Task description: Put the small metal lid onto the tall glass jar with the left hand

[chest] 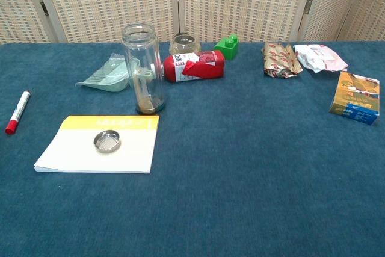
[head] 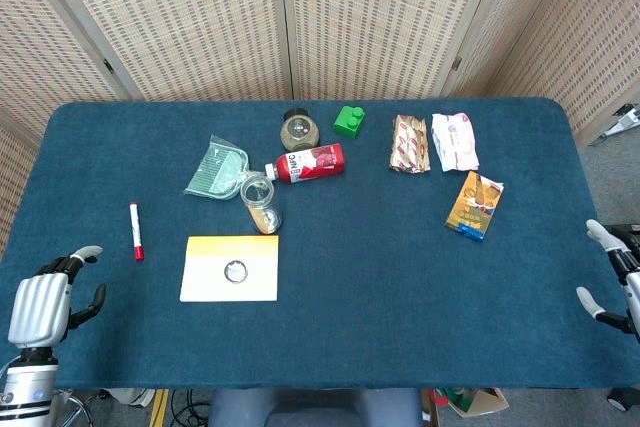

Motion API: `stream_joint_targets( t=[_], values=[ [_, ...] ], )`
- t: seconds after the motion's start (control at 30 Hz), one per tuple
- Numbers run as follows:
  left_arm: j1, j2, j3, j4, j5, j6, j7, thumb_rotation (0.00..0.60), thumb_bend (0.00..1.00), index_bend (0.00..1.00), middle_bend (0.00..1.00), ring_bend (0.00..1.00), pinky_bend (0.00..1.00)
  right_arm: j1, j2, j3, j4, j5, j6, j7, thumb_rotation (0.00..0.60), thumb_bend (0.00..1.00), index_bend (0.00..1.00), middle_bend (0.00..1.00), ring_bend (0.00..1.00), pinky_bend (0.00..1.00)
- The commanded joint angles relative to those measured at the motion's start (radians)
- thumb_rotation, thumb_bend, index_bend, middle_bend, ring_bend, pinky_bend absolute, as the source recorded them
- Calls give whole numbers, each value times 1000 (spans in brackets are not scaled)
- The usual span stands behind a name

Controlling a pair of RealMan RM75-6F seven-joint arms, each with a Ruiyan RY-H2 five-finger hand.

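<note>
My left hand (head: 45, 305) sits at the near left corner of the table, holding nothing, fingers loosely apart and partly curled. The head view shows it; the chest view does not. My right hand (head: 612, 282) is at the far right edge, only partly in frame, its visible fingers spread and empty.

From my left hand, the small metal lid (head: 235, 271) lies to the right and slightly further out, resting flat on a yellow-topped notepad (head: 205, 285). Just beyond the notepad's far edge stands the tall glass jar (chest: 143, 69), upright, mouth open, nothing covering it. So lid and jar line up roughly along a line running away from me, the jar behind the lid.

My left hand is clearly the nearer one; the right is well apart across the table. I judge the coming reach is rightward to the lid, then a short carry away from me and up to the jar's mouth.
</note>
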Motion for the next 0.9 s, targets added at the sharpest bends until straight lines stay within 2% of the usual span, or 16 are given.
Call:
stream_joint_targets(
  t=[0.03,0.33,0.47,0.6,0.77,0.9],
  values=[
    [-1,-1,0,-1,-1,-2,3,600,403,268,346,352,392,0,0,0,0,0,0,0,600,305,20,196,79,235],
    [-45,1,-11,16,26,-56,-12,600,403,272,346,358,392,3,13,7,-13,-6,10,-7,600,305,20,195,79,235],
    [-90,1,-28,46,39,-109,-44,600,403,286,349,414,414,2,21,10,-24,-8,18,-16,600,305,20,196,79,235],
    [-150,-13,-44,83,57,-183,-118,600,403,341,448,521,547,0,28,9,-37,-10,20,-28,600,305,20,196,79,235],
    [-226,-36,-47,146,73,-290,-174,600,403,363,585,626,667,1,33,9,-49,-8,18,-41,600,305,20,197,79,235],
    [-296,-73,-48,197,73,-386,-222,600,403,372,700,721,818,4,34,10,-57,-8,13,-51,600,305,20,197,79,235]
  ],
)
